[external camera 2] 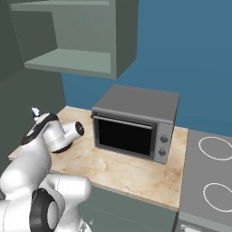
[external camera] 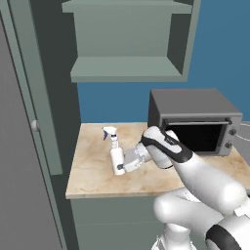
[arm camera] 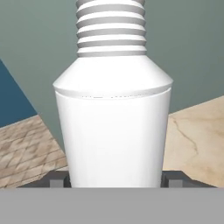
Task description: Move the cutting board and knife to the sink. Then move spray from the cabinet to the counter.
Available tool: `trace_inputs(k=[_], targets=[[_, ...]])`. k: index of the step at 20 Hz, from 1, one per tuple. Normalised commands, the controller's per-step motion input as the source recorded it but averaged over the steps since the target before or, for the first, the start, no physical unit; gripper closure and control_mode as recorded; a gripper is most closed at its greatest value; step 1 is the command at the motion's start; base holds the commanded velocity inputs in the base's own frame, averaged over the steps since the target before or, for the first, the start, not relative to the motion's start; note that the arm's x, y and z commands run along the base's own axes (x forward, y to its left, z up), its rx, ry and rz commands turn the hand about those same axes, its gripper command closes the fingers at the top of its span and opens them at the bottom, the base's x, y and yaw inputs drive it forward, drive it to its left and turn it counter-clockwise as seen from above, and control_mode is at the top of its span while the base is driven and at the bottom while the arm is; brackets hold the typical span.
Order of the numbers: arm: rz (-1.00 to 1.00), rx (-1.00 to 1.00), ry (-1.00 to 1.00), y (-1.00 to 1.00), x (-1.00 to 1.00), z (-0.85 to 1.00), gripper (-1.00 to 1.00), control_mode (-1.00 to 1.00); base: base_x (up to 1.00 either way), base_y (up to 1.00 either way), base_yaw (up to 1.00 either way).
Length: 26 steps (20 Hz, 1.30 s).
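Observation:
The spray (external camera: 115, 149) is a white bottle with a trigger nozzle and a dark blue tip. It is held upright in the air above the left part of the counter (external camera: 93, 168). Its nozzle peeks out behind the arm in the right base view (external camera 2: 35, 112). My gripper (external camera: 120, 167) reaches in from the right at the bottle's lower body. In the hand view the spray (arm camera: 113, 122) is between the fingertips (arm camera: 57, 179), which press on both of its sides. Above it hangs the cabinet (external camera: 127, 68) with bare shelves. The cutting board, knife and sink are out of view.
A grey box-shaped oven (external camera: 195, 117) sits on the counter just right of the arm. The cabinet's open door (external camera: 29, 122) with a round knob stands at the left. A stove top (external camera 2: 213, 172) adjoins the counter on the far right.

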Motion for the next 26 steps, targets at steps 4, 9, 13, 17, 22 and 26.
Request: trace_inputs(k=[4, 9, 13, 17, 22, 26], targets=[[0.01, 0.0, -0.03, 0.15, 0.01, -0.64, 1.0, -1.0, 0.0, 0.0, 0.0], [0.0, 0.03, -0.15, 0.1, 0.06, -0.56, 1.0, -1.0, 0.0, 0.0, 0.0], [0.0, 0.02, -0.18, 0.1, 0.2, -0.47, 1.0, -1.0, 0.0, 0.0, 0.0], [0.0, 0.0, -0.16, 0.07, 0.19, -0.43, 1.0, -1.0, 0.0, 0.0, 0.0], [0.0, 0.02, -0.07, 0.01, 0.2, -0.36, 1.0, -1.0, 0.0, 0.0, 0.0], [0.0, 0.05, -0.07, 0.0, 0.15, -0.23, 1.0, -1.0, 0.0, 0.0, 0.0]])
